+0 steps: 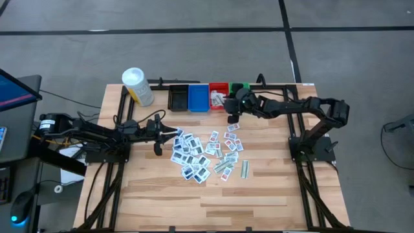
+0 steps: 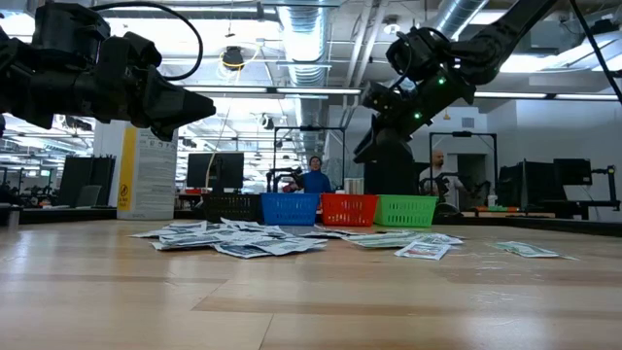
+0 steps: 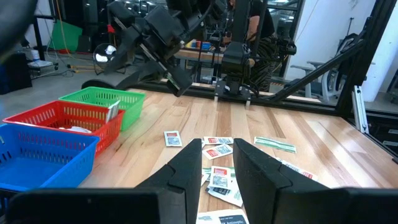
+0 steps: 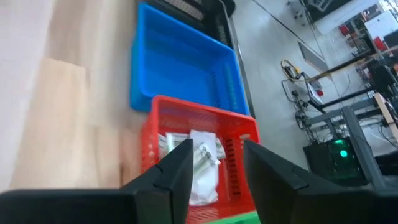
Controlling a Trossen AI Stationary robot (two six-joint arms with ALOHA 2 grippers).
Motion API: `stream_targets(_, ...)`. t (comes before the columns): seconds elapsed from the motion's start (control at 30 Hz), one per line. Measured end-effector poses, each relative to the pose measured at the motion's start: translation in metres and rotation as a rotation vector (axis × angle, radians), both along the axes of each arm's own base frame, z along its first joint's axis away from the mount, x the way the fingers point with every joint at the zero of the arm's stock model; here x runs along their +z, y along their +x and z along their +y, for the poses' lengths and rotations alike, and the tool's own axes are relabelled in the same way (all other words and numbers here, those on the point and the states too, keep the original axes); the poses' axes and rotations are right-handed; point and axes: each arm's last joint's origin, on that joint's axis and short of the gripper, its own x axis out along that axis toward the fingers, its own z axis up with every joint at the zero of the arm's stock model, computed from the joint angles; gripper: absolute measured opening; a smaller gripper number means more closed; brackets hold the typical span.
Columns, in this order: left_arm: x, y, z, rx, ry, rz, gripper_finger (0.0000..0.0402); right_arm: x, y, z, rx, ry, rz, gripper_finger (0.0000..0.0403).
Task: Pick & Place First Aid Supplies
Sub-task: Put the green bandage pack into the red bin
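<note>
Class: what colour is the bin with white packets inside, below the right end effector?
Red bin; the right wrist view shows it best.

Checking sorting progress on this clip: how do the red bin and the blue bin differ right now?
The red bin holds several white packets; the blue bin looks empty in the right wrist view. The right gripper hangs beside the red bin with open fingers, while no gripper is near the blue bin. The red bin borders the green bin; the blue bin borders the black bin. Both are small slotted plastic baskets in one row.
</note>
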Motion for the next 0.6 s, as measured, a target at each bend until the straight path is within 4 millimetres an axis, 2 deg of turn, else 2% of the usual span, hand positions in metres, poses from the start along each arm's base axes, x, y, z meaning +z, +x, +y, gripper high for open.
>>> stream_targets(0.23, 0.000, 0.000, 0.000, 0.000, 0.000, 0.000, 0.0093, -0.002, 0.010, 0.028, 0.094, 0.005, 0.020, 0.0119)
stream_targets(0.4, 0.000, 0.000, 0.000, 0.000, 0.000, 0.000, 0.0093, -0.010, 0.010, 0.048, 0.164, 0.039, 0.118, 0.0107)
stream_targets(0.5, 0.000, 0.000, 0.000, 0.000, 0.000, 0.000, 0.0093, -0.016, 0.008, 0.051, 0.184, 0.067, 0.174, 0.0085)
stream_targets(0.6, 0.000, 0.000, 0.000, 0.000, 0.000, 0.000, 0.0093, -0.022, 0.007, 0.046, 0.163, 0.082, 0.200, 0.0056)
